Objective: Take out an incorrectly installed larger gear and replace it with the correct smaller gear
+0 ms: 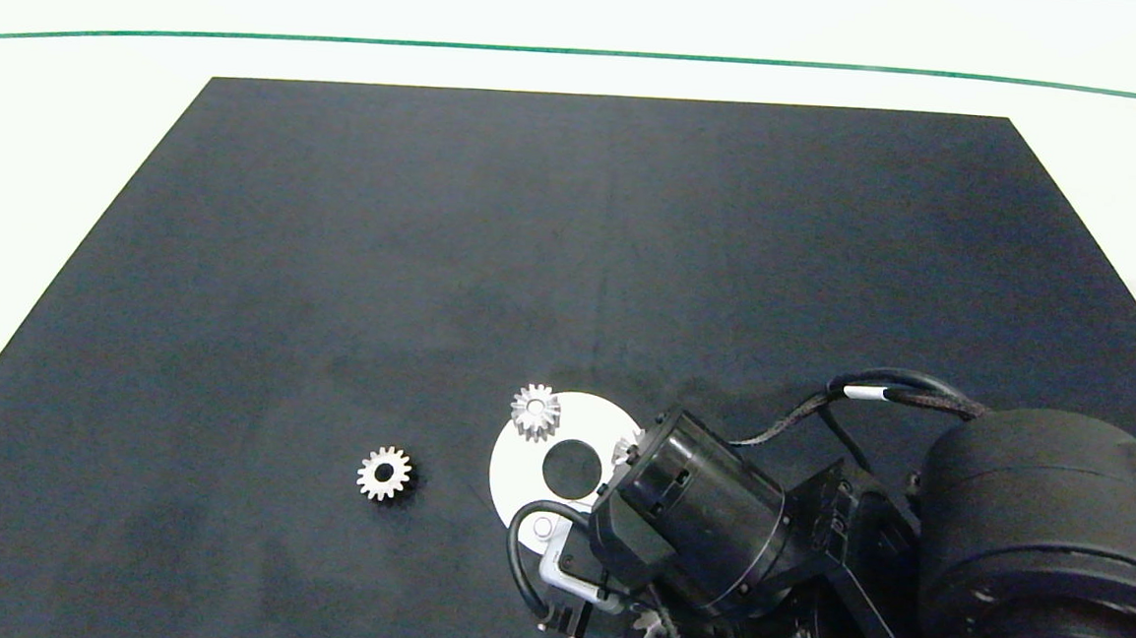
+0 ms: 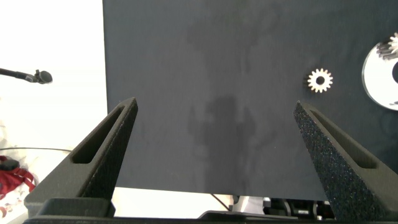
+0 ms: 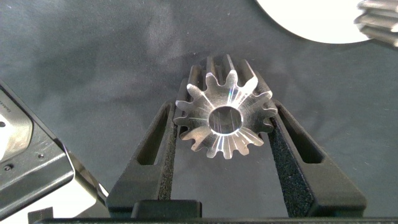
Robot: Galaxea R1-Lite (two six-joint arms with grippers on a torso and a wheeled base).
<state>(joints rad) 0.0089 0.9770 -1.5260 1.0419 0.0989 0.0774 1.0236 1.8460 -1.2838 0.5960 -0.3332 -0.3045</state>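
Right gripper (image 3: pixel 224 134) is down at the near right of the worktop, just near of the white disc (image 1: pixel 520 464). Wrist view shows its jaws closed on the larger gear (image 3: pixel 224 121) — long pointed teeth, round bore, pinched flank to flank between the two pads. In the head view the arm hides most of that gear; only a few teeth peek out under the wrist.

On the disc: one small gear (image 1: pixel 535 412) at the far left edge, a second (image 1: pixel 625 450) half hidden by the arm at the right edge, and a round centre hole between them. I cannot tell whether the larger gear is clear of the mat or resting on it.

The smaller gear (image 1: pixel 384 472) lies flat on the black mat (image 1: pixel 573 240), alone, well left of the disc.

Left gripper (image 2: pixel 214 158) hangs over the left side of the mat with its jaws wide apart, nothing between them.

My read — removal step, wrong gear in hand and off the disc. Next: set it down clear of the disc, then go for the loose gear, squared over its teeth, bore lined up with the vacant spot.
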